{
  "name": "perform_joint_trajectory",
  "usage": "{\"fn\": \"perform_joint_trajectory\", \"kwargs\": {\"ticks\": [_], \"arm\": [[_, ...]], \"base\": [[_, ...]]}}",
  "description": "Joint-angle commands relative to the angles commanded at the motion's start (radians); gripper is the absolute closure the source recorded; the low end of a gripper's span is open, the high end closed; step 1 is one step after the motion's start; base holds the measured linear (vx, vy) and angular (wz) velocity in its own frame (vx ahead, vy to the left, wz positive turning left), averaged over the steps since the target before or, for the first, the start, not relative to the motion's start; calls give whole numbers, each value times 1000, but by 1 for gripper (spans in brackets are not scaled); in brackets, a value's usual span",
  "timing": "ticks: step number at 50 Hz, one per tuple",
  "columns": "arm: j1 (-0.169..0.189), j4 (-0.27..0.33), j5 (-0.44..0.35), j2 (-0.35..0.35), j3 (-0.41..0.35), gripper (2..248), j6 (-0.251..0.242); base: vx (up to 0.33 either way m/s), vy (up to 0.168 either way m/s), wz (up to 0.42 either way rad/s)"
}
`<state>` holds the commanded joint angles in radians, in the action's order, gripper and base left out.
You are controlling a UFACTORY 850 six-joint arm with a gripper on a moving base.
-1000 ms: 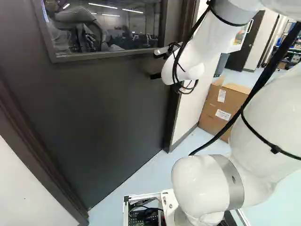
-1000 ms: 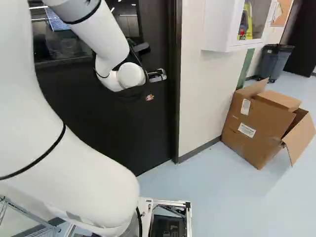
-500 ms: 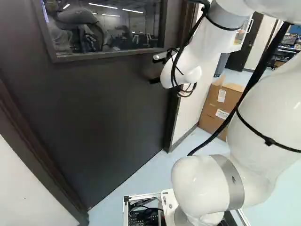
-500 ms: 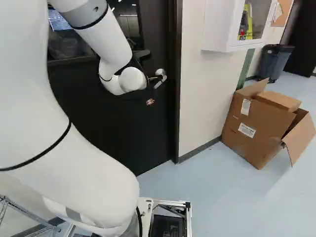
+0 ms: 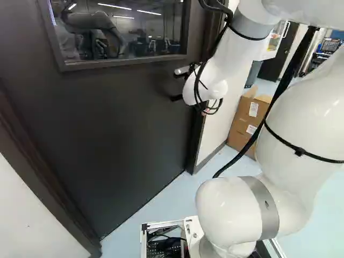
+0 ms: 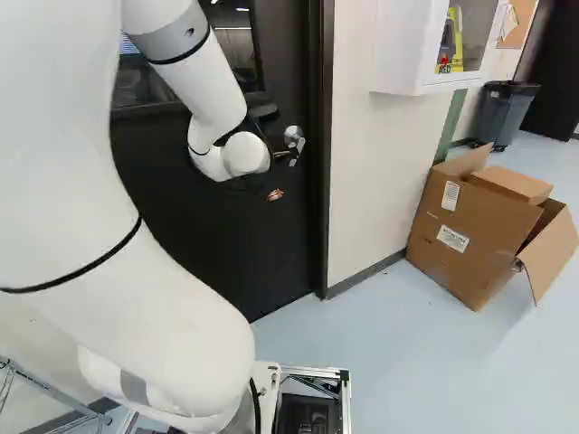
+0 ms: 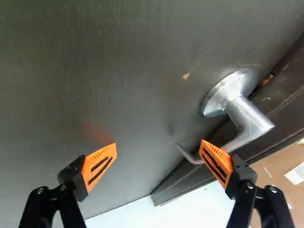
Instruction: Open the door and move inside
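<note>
With jaws [image 7: 158,145] released, press the lever handle [image 7: 248,118], at twelve o'clock in the right base view, down near its tip before swinging the windowed door [image 5: 118,134].

Door [image 5: 113,134] blocks way ahead; lever [image 7: 249,121] crowds one side of claw [image 6: 279,174]; gap between fingers [image 7: 99,166] open.

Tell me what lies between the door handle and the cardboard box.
From handle to box, the right base view shows the door's edge, its dark frame, then pale wall with dark baseboard.
</note>
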<state>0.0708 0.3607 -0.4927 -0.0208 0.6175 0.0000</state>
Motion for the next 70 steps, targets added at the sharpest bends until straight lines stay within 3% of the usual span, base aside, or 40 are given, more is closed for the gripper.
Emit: {"fn": "perform_joint_trajectory", "kwargs": {"ticks": [70], "arm": [[-9,0,0,36,12,3,0]], "base": [[0,0,0]]}}
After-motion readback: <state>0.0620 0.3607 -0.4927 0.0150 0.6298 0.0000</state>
